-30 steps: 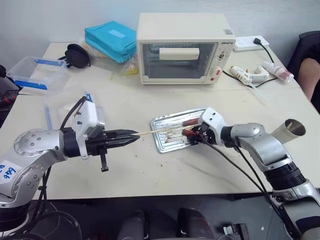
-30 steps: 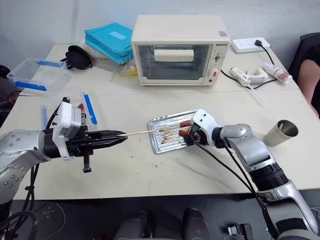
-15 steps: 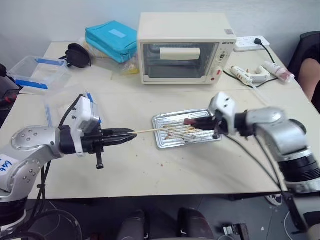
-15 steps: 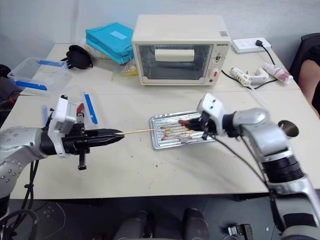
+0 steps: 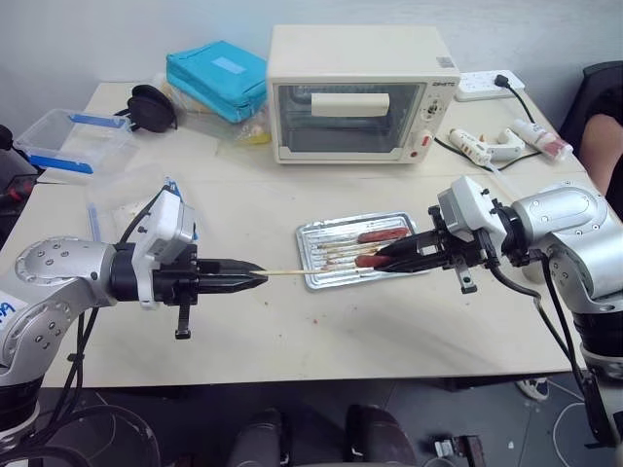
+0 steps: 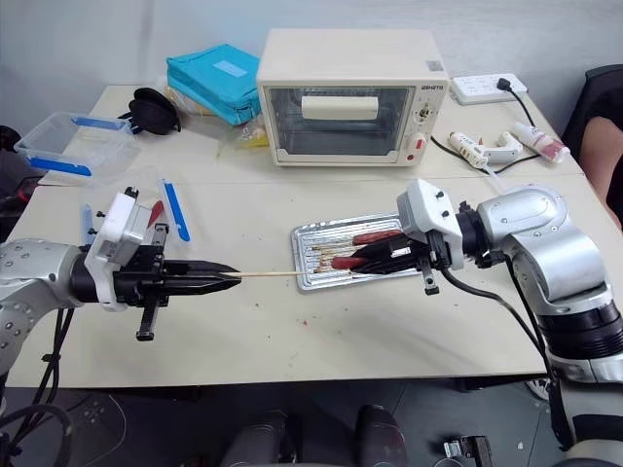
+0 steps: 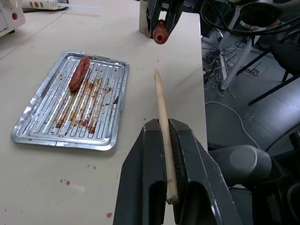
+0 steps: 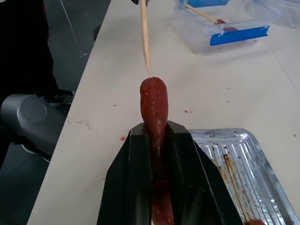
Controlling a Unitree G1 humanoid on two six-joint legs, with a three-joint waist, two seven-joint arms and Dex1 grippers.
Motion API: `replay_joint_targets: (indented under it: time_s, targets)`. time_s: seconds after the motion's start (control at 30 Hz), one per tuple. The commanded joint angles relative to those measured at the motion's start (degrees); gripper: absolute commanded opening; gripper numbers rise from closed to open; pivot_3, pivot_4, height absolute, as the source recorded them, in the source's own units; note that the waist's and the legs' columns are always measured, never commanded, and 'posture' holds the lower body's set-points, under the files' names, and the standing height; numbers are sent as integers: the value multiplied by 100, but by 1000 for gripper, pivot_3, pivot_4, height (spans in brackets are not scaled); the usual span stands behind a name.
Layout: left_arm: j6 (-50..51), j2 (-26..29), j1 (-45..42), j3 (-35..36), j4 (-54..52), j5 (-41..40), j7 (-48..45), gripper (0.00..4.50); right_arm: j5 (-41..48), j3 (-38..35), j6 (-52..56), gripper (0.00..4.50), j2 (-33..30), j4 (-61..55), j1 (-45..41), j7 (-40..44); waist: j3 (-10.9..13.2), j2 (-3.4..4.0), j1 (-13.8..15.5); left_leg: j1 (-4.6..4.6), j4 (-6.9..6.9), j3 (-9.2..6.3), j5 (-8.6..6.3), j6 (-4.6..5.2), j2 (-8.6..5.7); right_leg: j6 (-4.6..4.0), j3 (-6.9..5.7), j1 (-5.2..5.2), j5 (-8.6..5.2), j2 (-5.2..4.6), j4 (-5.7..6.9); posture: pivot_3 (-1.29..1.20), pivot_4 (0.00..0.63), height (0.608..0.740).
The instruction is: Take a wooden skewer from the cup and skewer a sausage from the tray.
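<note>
The sausage (image 8: 154,117) has its rear end hidden between the jaws.

A cream oven (image 5: 358,93) is seen at twelve o'clock on the table (image 5: 292,321). A teal pouch (image 5: 216,78) and a clear box (image 5: 70,142) are set at ten o'clock, a power strip (image 5: 487,84) at two.

Three sausages: one sausage (image 8: 153,105) clamped in the right hand (image 5: 394,256), a paler sausage (image 5: 382,234) lying in the one tray (image 5: 321,277), and one on a skewer in a clear container at the left. One wooden skewer (image 5: 283,272) is pinched in the left hand (image 5: 255,276). One toaster oven (image 5: 360,92) stands toward the bench's far edge. One teal pouch (image 5: 216,78) and one clear lidded box (image 5: 70,143) sit near the far left corner, one power strip (image 5: 487,84) near the far right.
</note>
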Motion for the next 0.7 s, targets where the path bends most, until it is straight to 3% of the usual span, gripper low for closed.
replay_joint_targets:
  time_s: [0.03, 0.33, 0.7]
  targets:
    - [-117, -3, -137, -21, -108, -2, -29, 0, 83, -69, -63, 213, -16, -370, 139, -21, 0, 0, 3, 0, 1, 0, 0, 0, 0, 0, 0, 0, 0, 0, 1, 0, 150, 740]
    - [-134, -106, -333, -206, -120, 27, 55, 0, -4, 107, -56, 213, 141, -724, 390, -226, 0, -1, -3, 0, 3, -1, -1, -1, 1, 0, 0, 0, 0, 2, 4, 0, 150, 740]
    - [-105, -82, -306, -167, -163, 20, 57, 0, -332, 260, -163, 213, 366, -230, 205, -420, 1, -1, 2, -2, 13, -2, -1, 1, 0, 0, 0, 1, 0, 1, 6, 0, 150, 740]
